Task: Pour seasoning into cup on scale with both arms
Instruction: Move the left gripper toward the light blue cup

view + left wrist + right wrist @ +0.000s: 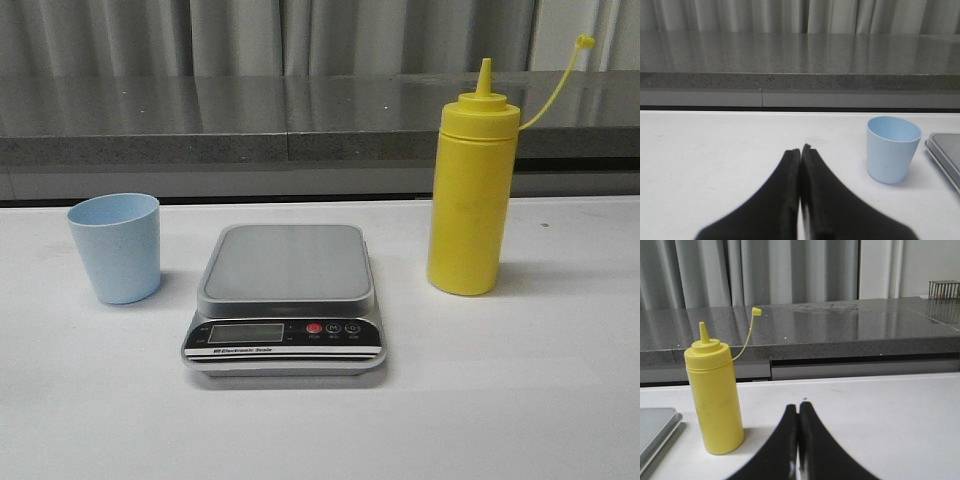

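On my front feed, a silver-grey digital kitchen scale (285, 300) sits at the centre of the white table (520, 400), its square platform bare and its black front panel, with an LCD display (245, 333) and a red button (314, 328) beside two more round buttons, facing the near edge. A small pale blue plastic cup (115, 247) stands upright on the table to the left of the scale, near it but not touching and not on the platform. To the right of the scale, also apart from it, a tall yellow squeeze bottle of seasoning (470, 190) stands upright, its cone nozzle uncovered and its small cap (585, 42) hanging out to the right on a thin tethered strap. A grey stone-look counter (200, 125) runs along the far side of the table, with pale curtains (300, 35) behind it. Neither arm appears on the front feed. From the left wrist camera I see the left gripper (800, 150) with its two black fingers pressed together and nothing between them, well above the table, the cup and a corner of the scale beyond it. From the right wrist camera the right gripper (798, 407) is likewise clenched on nothing, with the bottle standing apart from it and an edge of the scale just beside the bottle.
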Robot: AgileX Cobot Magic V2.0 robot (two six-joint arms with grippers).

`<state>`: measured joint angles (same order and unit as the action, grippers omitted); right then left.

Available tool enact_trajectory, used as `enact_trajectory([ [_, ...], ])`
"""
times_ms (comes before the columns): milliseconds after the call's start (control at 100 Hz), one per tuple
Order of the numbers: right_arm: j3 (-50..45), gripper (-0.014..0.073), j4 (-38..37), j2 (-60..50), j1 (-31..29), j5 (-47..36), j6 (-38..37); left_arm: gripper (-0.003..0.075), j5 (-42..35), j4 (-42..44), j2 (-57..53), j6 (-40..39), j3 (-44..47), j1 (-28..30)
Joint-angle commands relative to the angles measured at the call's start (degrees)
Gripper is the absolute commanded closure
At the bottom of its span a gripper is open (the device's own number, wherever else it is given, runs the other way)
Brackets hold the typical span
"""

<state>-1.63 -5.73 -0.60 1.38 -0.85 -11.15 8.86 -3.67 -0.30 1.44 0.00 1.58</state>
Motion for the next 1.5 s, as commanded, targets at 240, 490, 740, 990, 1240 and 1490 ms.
enact_trajectory([
  [240,1.04,0.0662,0.13,-1.18,-0.37,-4.62,0.22,0.0741,-4.05,-0.08,-1.72,0.04,2.33,0.12],
  [490,1.04,0.0662,0.13,-1.18,-0.37,-4.62,0.22,0.0741,-8.1,-0.34,-1.72,0.04,1.61,0.12],
  [740,1.04,0.0662,0.13,-1.18,-0.37,-4.62,0.22,0.0741,-1.25,-0.34,0.16,0.04,-7.12,0.12],
  [990,1.04,0.0662,0.13,-1.18,-0.37,-4.62,0.22,0.0741,5.87,-1.96,10.03,0.04,-17.46,-0.08],
  [1240,1.04,0.0662,0.13,-1.18,-0.37,-4.62,0.22,0.0658,17.73,-1.96,25.41,0.48,-28.47,-0.08],
  [1490,1.04,0.0662,0.13,-1.18,-0.37,-4.62,0.22,0.0243,15.99,-7.75,39.11,4.89,-35.06,-0.08],
])
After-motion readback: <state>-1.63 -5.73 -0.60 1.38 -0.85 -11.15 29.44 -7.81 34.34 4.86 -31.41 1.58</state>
